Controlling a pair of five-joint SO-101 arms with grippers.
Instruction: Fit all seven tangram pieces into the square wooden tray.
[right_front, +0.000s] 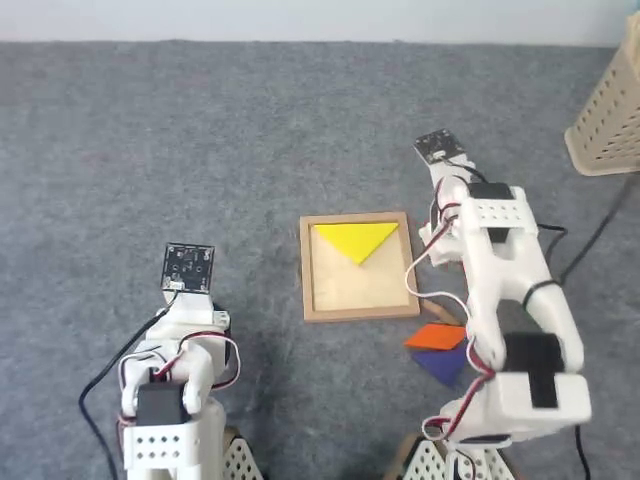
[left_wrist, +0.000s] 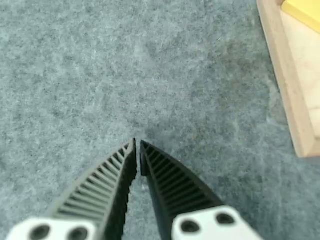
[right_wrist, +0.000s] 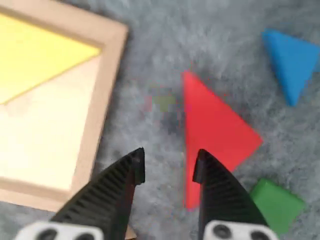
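The right hand (right_wrist: 170, 160) hung open over the grey carpeted tabletop (right_front: 150, 130). One finger was above the flat red triangle (right_wrist: 215, 130), the other above bare carpet between that piece and the outer wall of the square wooden tray (right_wrist: 107, 90). The tray sat mid-tabletop with a flat yellow triangle (right_front: 356, 238) seated along its far wall. A blue triangle (right_wrist: 290, 60) and a green block (right_wrist: 275, 205) lay near the red one, and an orange piece (right_front: 436, 336) and a purple piece (right_front: 445, 362) lay toward the tabletop's near edge. The left hand (left_wrist: 137, 147) was closed on nothing above the carpet. Taking the red triangle would likely go best by shifting until both fingers straddled a narrow part, then lowering squarely, clear of the tray wall.
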